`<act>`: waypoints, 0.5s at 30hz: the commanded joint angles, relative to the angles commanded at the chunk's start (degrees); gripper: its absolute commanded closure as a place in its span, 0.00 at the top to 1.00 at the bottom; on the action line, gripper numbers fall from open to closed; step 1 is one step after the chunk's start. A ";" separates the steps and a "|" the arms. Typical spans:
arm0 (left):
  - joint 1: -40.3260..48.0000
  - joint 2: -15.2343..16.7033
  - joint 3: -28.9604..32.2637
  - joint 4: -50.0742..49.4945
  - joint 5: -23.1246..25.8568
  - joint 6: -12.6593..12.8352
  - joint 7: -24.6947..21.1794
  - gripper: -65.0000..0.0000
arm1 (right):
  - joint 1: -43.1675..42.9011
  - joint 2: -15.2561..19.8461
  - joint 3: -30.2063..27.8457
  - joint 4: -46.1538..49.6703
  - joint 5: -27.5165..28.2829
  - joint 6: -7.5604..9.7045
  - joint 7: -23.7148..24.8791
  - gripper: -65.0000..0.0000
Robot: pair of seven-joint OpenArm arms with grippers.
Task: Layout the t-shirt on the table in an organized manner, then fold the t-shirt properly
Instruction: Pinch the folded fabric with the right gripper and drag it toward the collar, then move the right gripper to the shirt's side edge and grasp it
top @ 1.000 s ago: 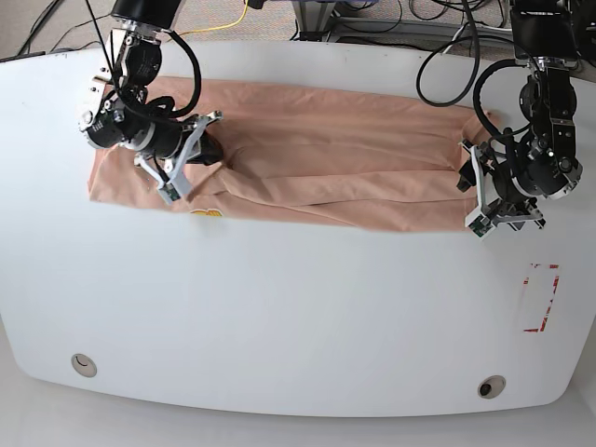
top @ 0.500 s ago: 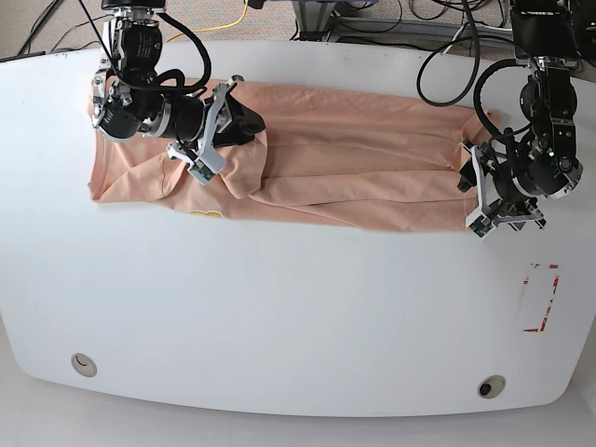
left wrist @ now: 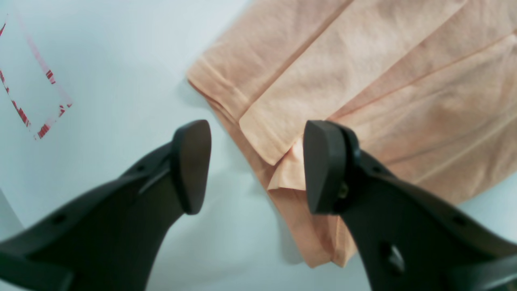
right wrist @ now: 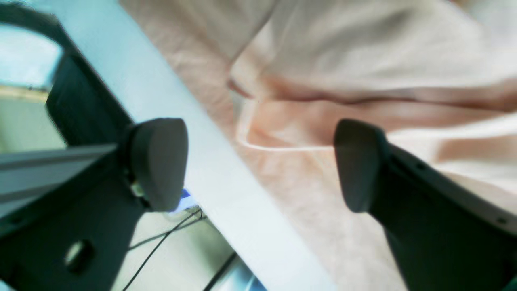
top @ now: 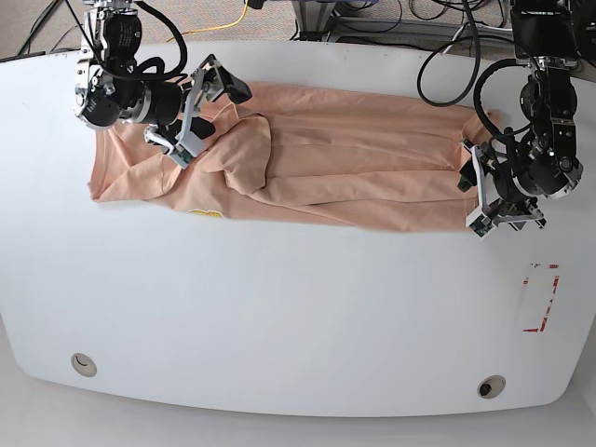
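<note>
No words, brands or numbers can be read; the only sign is a red-outlined rectangle (top: 541, 298) on the table (top: 298, 307), near its right edge; its broken red strokes spell nothing.

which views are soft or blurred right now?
Right wrist: smeared, t-shirt folds and table edge soft. Left wrist: cloth crisp, left end effector fingers slightly soft. Base: sharp throughout, mild sheen on the white top.

The peach-tan t-shirt (top: 326, 163) is lying stretched out along the far side of the glossy white table (top: 279, 317), pretty wrinkly, bunched into a lump beside the right gripper (top: 207, 110), layered hem corner between the left gripper's (left wrist: 256, 165) spread fingers.
</note>
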 joint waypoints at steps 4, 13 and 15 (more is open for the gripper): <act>0.00 0.09 0.00 0.00 0.00 0.00 0.00 0.53 | 2.73 -1.76 4.84 -1.49 -0.35 0.00 0.00 0.71; -0.26 0.18 0.79 0.00 0.00 0.00 0.00 0.53 | 8.88 -6.42 10.29 -6.59 -9.23 0.00 1.85 0.70; -0.26 0.18 1.58 0.00 0.00 0.00 0.00 0.53 | 9.67 -7.82 10.37 -6.77 -12.04 0.00 2.99 0.70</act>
